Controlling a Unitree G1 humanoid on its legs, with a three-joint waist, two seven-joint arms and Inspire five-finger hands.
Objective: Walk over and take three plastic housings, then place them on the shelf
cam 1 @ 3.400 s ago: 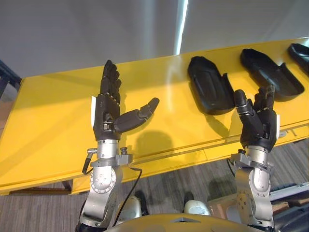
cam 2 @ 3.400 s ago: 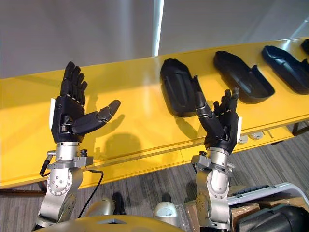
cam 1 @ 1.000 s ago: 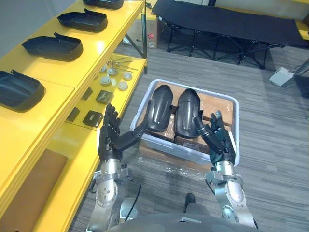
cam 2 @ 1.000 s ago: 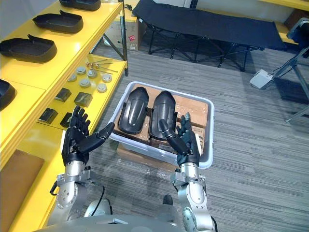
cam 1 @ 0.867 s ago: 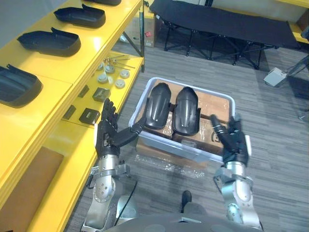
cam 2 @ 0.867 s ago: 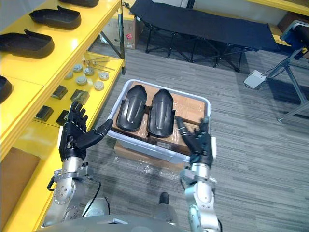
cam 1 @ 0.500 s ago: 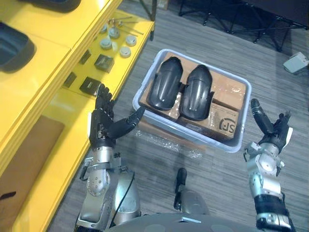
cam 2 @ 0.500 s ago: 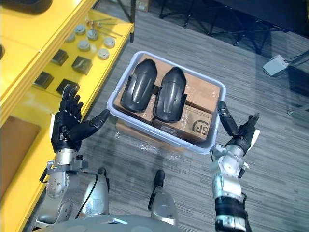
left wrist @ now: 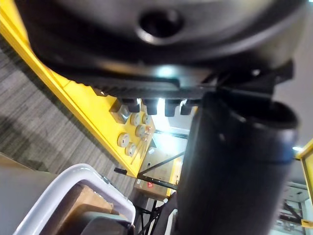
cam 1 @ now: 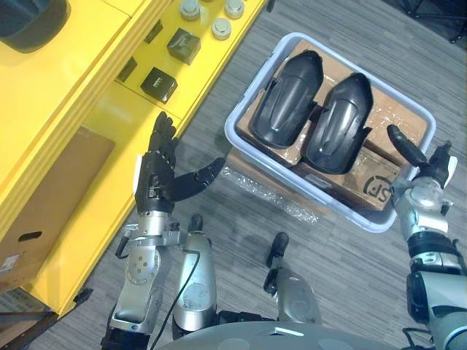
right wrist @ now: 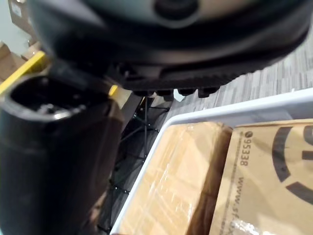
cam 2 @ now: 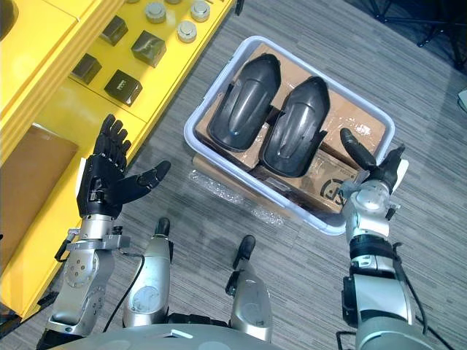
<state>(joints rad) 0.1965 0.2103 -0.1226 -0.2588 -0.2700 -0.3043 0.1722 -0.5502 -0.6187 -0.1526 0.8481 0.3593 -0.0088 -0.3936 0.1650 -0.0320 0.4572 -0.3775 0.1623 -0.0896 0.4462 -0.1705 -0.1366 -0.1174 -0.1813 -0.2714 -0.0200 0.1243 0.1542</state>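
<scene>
While I watch from head cameras: left hand (cam 1: pixel 162 179) spread wide, fingers straight, thumb out, holding nothing, over floor between shelf (cam 1: pixel 73 80) and bin (cam 2: pixel 257 182). Right hand (cam 2: pixel 369 192) open too, empty, thumb reaching over bin's near right corner. Two housings (cam 1: pixel 288 98) lie side by side in bin, domed side up, on cardboard boxes (cam 2: pixel 343 117). Another housing (cam 1: pixel 25 14) sits on shelf top. Black blocks (cam 1: pixel 159 84) and round discs (cam 1: pixel 219 29) on lower level.

Two plastic housings (cam 2: pixel 243 102) in one bin (cam 2: pixel 321 79), four dark blocks (cam 2: pixel 148 47), several round discs (cam 2: pixel 187 30)
</scene>
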